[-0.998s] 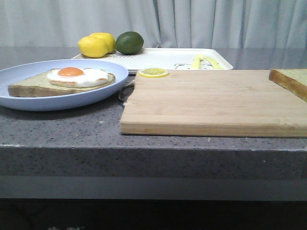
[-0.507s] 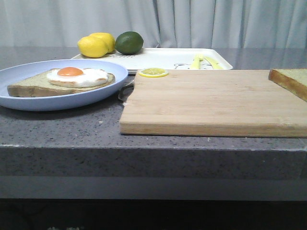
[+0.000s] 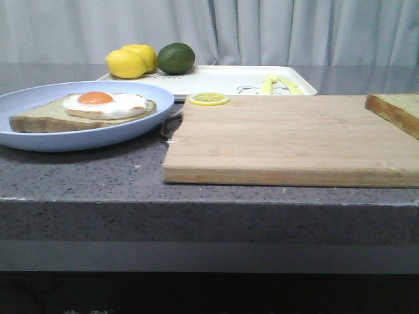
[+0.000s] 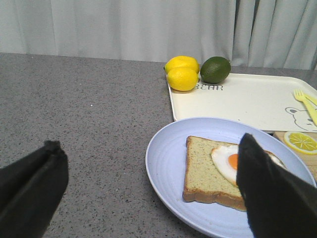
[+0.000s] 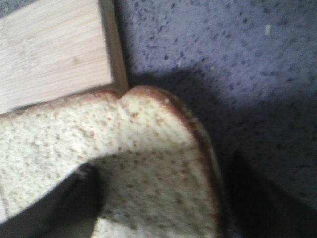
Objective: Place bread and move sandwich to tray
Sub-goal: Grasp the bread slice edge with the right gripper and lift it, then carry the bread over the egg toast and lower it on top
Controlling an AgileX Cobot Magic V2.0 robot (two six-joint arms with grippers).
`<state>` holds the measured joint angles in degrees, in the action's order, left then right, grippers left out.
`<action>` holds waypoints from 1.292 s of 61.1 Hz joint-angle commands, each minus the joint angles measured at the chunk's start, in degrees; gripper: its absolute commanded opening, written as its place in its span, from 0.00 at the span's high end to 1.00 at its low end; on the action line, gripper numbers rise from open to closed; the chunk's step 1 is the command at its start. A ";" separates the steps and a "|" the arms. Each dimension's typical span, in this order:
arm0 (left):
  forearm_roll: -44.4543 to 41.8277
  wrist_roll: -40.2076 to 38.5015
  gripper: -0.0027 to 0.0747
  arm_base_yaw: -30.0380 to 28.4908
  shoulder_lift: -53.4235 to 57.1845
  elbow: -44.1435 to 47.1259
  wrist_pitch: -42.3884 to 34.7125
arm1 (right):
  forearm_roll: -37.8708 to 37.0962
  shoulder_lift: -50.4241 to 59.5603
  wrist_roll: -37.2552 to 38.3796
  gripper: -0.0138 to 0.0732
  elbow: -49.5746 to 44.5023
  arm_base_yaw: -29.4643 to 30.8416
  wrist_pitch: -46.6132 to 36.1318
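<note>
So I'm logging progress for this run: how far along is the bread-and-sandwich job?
Nothing looks finished yet. The sandwich, just one slice with the egg, sits on the blue plate, not on the tray. In hand: the right end effector straddles the bread at the cutting board corner; contact is unclear. The left end effector is open near the plate. Left: top the egg with bread, then move the sandwich to the tray.

Bread (image 3: 396,110) cut off at front view's right edge; right wrist pic blurred.
</note>
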<state>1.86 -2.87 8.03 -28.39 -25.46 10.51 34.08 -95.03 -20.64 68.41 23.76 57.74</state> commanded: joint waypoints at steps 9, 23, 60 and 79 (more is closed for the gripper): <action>0.05 -0.53 0.10 0.45 -0.66 -1.63 -4.81 | 2.06 3.47 -1.00 0.90 1.35 0.20 0.52; 0.05 -0.53 0.10 0.45 -0.66 -1.63 -4.81 | 5.03 9.73 -0.82 0.91 1.35 0.20 0.15; 0.05 -0.53 0.10 0.45 -0.66 -1.63 -4.81 | 37.05 15.05 -0.87 0.91 1.35 -28.55 -8.31; 0.05 -0.53 0.10 0.45 -0.66 -1.63 -4.81 | 54.22 1.74 -1.28 0.91 4.52 -52.52 -30.10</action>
<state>1.86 -2.87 8.03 -28.39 -25.46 10.51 81.43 -91.89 -20.86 69.56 -25.24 32.95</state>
